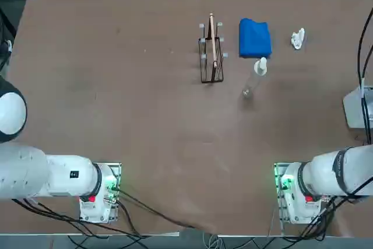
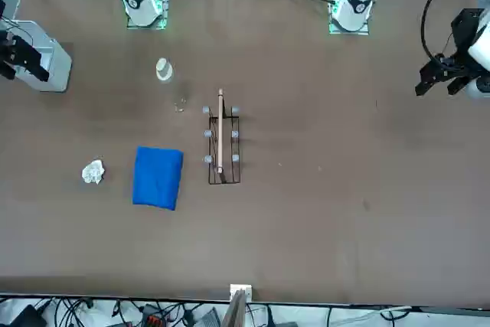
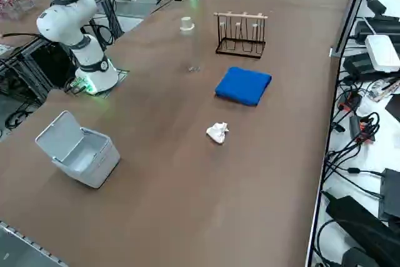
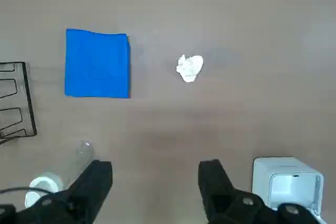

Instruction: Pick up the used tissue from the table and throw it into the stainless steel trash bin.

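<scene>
The used tissue (image 1: 298, 38) (image 2: 93, 171) (image 3: 217, 132) (image 4: 189, 68) is a small crumpled white wad. It lies alone on the brown table (image 1: 116, 86), just beside the blue cloth. The stainless steel trash bin (image 1: 354, 108) (image 2: 50, 63) (image 3: 81, 151) (image 4: 286, 182) stands at the table's right edge with its lid raised. My right gripper (image 4: 156, 167) hangs high over the table close to the bin. It is open and holds nothing. The tissue lies well beyond its fingertips.
A folded blue cloth (image 1: 254, 38) (image 4: 97, 63) lies between the tissue and a brown wire rack (image 1: 211, 53) (image 4: 13, 100). A clear bottle with a white cap (image 1: 256, 74) (image 4: 58, 177) stands upright near the cloth. Cables and equipment line the table's far edge.
</scene>
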Motion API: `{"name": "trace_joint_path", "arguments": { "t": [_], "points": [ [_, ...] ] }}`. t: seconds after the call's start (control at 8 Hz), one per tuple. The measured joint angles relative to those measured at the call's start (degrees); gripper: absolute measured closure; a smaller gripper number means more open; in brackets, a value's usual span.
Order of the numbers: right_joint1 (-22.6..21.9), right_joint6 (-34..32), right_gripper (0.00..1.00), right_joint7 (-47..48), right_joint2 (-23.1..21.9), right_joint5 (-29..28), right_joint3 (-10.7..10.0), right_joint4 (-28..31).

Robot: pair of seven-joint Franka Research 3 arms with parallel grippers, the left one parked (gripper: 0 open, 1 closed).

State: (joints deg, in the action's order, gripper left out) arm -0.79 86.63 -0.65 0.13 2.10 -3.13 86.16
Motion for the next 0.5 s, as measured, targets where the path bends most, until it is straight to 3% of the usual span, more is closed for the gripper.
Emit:
{"name": "trace_joint_path", "arguments": {
  "t": [0.5],
  "points": [
    [0.01,-0.04,0.00,0.04,0.05,0.00,0.02,0.00]
  ]
}}
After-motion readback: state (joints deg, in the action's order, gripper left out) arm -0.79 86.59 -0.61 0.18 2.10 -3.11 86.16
